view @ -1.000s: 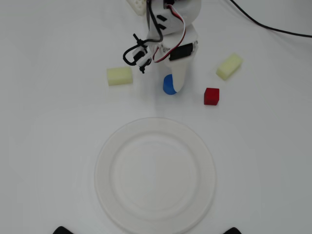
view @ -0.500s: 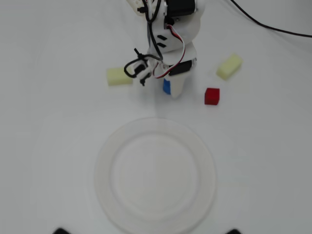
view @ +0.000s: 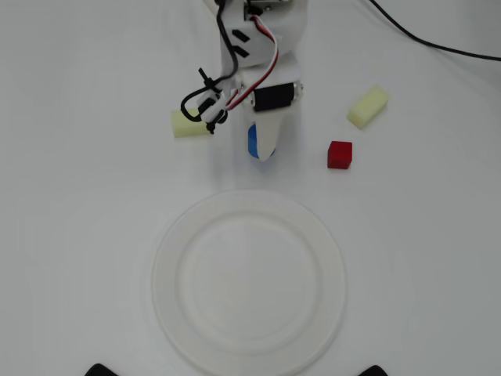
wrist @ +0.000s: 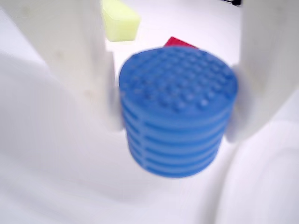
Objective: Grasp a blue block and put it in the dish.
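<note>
The blue block [wrist: 177, 112], a short ribbed cylinder with a dotted top, fills the wrist view, pinched between my two white fingers [wrist: 79, 60]. My gripper [wrist: 175, 107] is shut on it. In the overhead view only a sliver of the blue block [view: 253, 141] shows at the left of the gripper [view: 260, 147], just above the far rim of the dish [view: 249, 282]. The large white dish lies in the lower middle of that view with nothing in it.
A red cube [view: 340, 154] sits right of the gripper, a pale yellow block [view: 368, 106] farther right, another yellow block [view: 190, 123] left under the arm's cables. A black cable [view: 438, 43] runs across the top right corner.
The gripper with the blue block has risen off the table and shifted left and slightly toward the dish. The block now looks tilted and mostly covered by the fingers.
</note>
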{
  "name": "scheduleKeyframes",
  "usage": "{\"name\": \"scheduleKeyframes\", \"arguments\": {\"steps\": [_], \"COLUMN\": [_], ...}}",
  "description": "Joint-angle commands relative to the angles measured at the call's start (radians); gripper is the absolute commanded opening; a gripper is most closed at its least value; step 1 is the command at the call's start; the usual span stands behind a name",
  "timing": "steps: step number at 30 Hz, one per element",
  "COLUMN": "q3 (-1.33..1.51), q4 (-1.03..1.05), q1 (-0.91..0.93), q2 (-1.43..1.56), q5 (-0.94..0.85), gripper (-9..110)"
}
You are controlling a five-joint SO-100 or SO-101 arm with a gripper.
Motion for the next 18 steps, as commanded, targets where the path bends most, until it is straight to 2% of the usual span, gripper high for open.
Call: {"name": "scheduleKeyframes", "arguments": {"steps": [1, 7, 18], "q3": [-0.038, -0.054, -0.341], "q4": [-0.061, -0.319, -0.377], "q1": [0.058, 0.132, 0.123], "q2": [0.11, 0.097, -0.288], "q5": [-0.026, -0.087, -0.087], "gripper": [0, 0, 0]}}
